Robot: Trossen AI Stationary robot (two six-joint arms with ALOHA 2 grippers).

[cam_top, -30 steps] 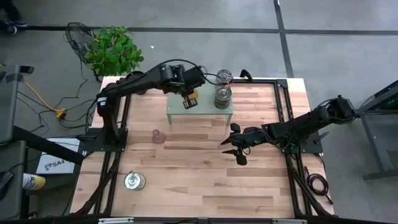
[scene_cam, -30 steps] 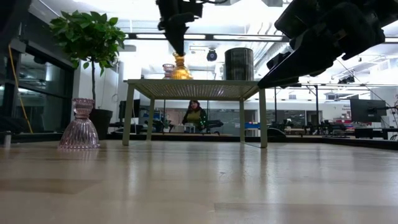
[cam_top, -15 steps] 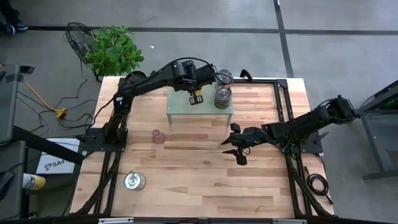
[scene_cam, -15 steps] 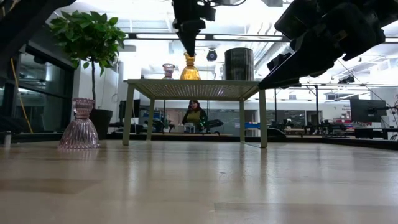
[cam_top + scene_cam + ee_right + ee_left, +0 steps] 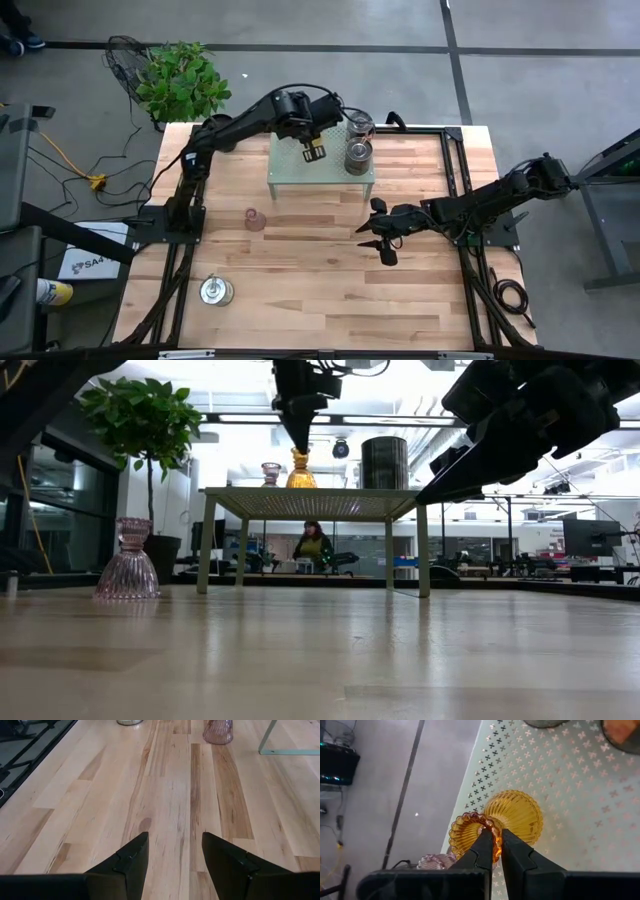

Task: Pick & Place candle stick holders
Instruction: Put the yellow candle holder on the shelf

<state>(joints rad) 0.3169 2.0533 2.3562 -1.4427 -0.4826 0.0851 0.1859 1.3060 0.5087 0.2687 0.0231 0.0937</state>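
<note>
The amber glass holder (image 5: pixel 515 812) stands on a small pale-green perforated stand (image 5: pixel 290 180) at the table's far middle. My left gripper (image 5: pixel 313 150) is shut on it from above. Two silvery-grey holders (image 5: pixel 358 155) (image 5: pixel 360 124) stand at the stand's right end. One pale pink glass holder (image 5: pixel 271 472) stands on the stand behind the amber one. Another pink holder (image 5: pixel 255 220) rests on its base on the wood. A third silvery holder (image 5: pixel 215 290) sits near the left front. My right gripper (image 5: pixel 378 238) hangs open and empty over the table's middle right. My left gripper pinches the scalloped rim (image 5: pixel 496 836) of the amber holder's top cup between its two fingers, one finger (image 5: pixel 482 851) over the cup's mouth and the other outside. The fingers come from above, pointing down. The holder is upright, its wide base (image 5: pixel 300 480) at the stand's top.
A potted plant (image 5: pixel 182 82) stands at the table's far left corner. Black frame rails run along the left and right edges. Bare wood (image 5: pixel 170 795) lies below my right gripper. A person (image 5: pixel 313 545) sits in the room beyond the table.
My left gripper has gone a little toward the table's right and far edges over the stand, still shut on the amber holder. The holder has moved with it along the stand's top and stays upright.
</note>
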